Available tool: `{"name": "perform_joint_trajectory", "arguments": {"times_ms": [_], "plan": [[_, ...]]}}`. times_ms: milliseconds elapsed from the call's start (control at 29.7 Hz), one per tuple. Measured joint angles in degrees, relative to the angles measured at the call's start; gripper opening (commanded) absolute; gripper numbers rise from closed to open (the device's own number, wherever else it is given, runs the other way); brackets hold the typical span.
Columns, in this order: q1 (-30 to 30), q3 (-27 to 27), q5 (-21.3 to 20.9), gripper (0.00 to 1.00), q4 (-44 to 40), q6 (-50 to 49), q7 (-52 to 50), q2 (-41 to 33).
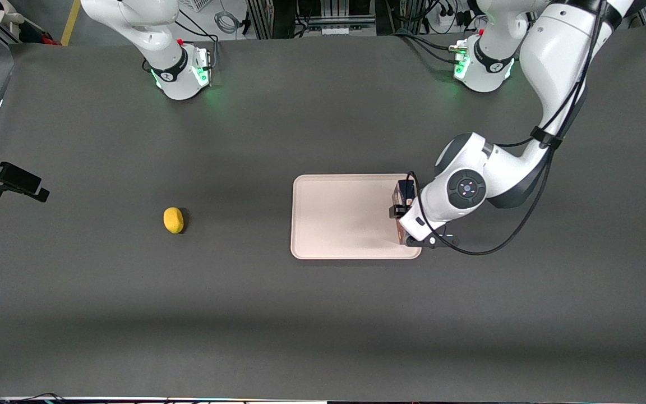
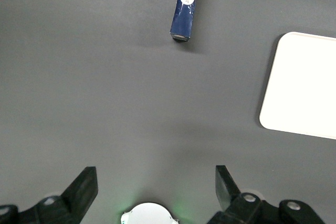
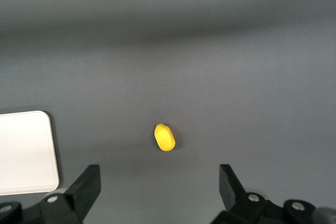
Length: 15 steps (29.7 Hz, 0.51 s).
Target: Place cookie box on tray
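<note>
A small yellow object (image 1: 172,219) lies on the desk (image 1: 323,314), well apart from the pincer (image 1: 405,226), toward the parked arm's end. The tray (image 1: 334,219) lies just beside the pincer, with the cookie box (image 1: 403,192) at the tray's rim, close under it. The pincer's fingers (image 2: 84,187) stand apart, clasping nothing

I see the left gripper (image 1: 408,217) crowding the working-arm edge of the large pale pinkish-white rectangular tray (image 1: 334,219); elsewhere its surface lies open.
</note>
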<state>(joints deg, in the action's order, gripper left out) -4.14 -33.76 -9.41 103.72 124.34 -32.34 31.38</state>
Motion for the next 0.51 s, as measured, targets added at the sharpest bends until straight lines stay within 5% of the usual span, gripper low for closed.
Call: {"name": "perform_joint_trajectory", "arguments": {"times_ms": [506], "plan": [[-1.66,5.18,3.77,1.0,-15.51,-27.82,0.67,-15.42]]}}
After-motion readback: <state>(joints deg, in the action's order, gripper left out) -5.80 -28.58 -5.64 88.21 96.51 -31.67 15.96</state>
